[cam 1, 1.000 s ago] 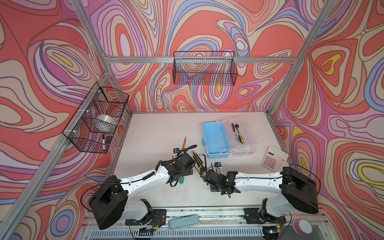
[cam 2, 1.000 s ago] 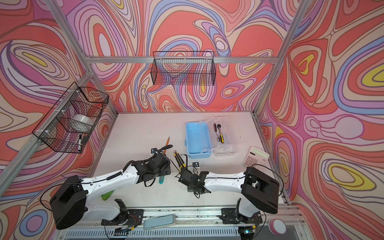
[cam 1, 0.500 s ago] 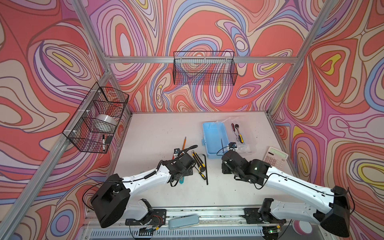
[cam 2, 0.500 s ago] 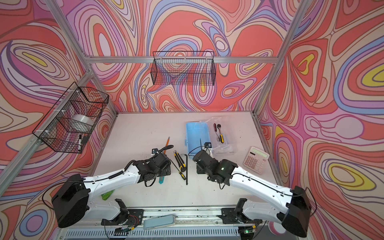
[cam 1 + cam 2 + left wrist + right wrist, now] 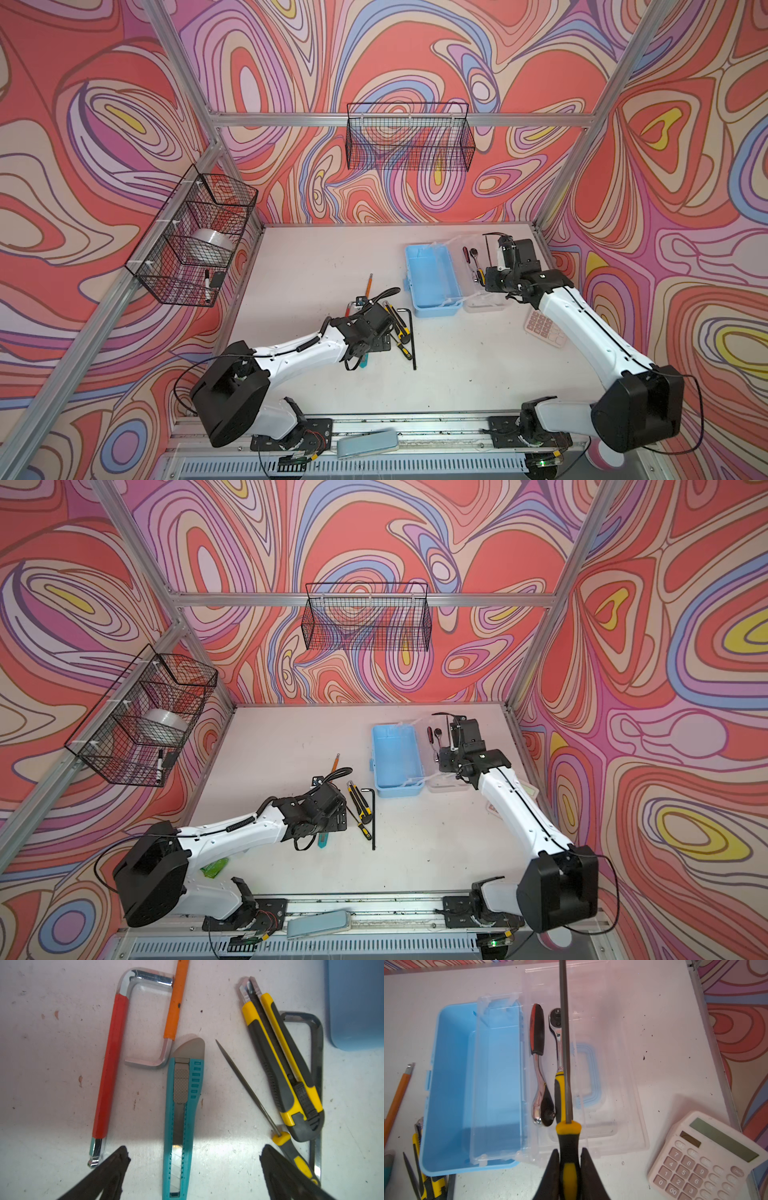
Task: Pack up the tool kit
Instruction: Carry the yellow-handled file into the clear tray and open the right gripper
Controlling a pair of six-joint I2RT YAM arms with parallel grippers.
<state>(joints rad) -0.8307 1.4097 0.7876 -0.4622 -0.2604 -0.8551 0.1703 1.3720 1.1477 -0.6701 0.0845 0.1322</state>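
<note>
Left wrist view: the left gripper [image 5: 194,1150] hangs spread wide, jaws either side of the teal utility knife [image 5: 182,1118], not closed on it; red hex key [image 5: 110,1064] and yellow utility knife [image 5: 286,1068] flank it, all loose near the middle of the desk [image 5: 478,374]; the knife looks light, stiff and slick, best pinched across its ribbed body, clear of the blade end; toward the desk's far right corner the blue case [image 5: 452,1084] lies open, two ratchets [image 5: 538,1068] in its clear lid [image 5: 612,1064]; above that lid the right gripper [image 5: 569,1159] pinches the screwdriver [image 5: 569,1132] by its rubbery handle; rigid, light, probably a secure hold.
</note>
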